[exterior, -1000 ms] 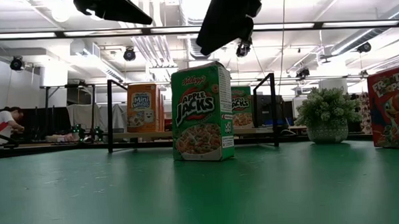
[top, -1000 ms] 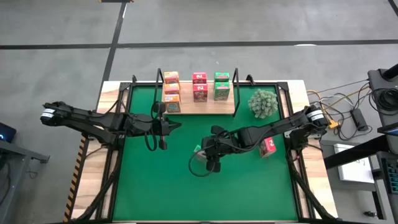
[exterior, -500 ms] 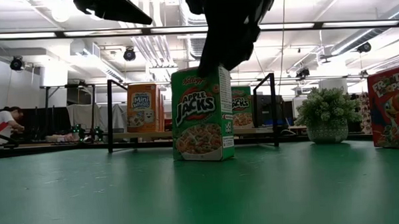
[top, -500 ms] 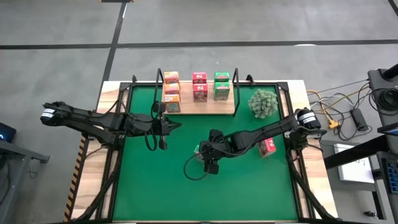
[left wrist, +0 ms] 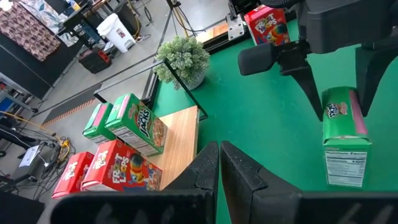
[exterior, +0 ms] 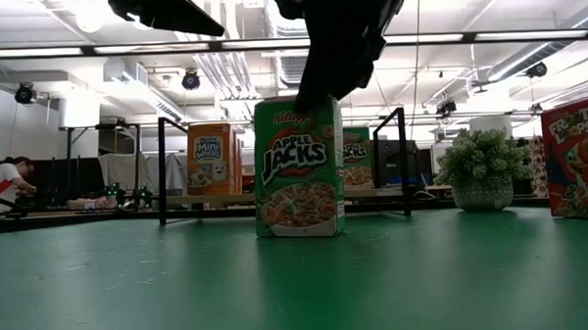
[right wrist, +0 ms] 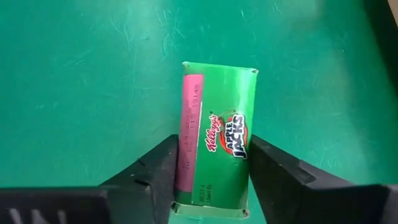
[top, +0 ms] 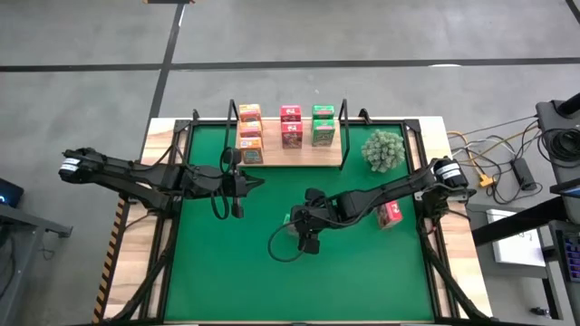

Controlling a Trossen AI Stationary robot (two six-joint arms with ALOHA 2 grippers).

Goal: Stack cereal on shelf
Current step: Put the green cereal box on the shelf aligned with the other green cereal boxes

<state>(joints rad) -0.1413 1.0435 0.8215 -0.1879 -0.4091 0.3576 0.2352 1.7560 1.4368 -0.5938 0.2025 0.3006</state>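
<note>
where gripped, "apple jacks" box (exterior: 298, 167)

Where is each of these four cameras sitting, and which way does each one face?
High view: above, facing straight down on the green mat; both dark arms show.
Low view: at mat height, facing level across at the green Apple Jacks cereal box; arms enter from above.
Left wrist view: on the left arm, its shut left tool at bottom, facing the light wooden shelf board.
Right wrist view: on the right arm, looking down; right tool straddles the box.
Shared: both wrist views show that box.
</note>
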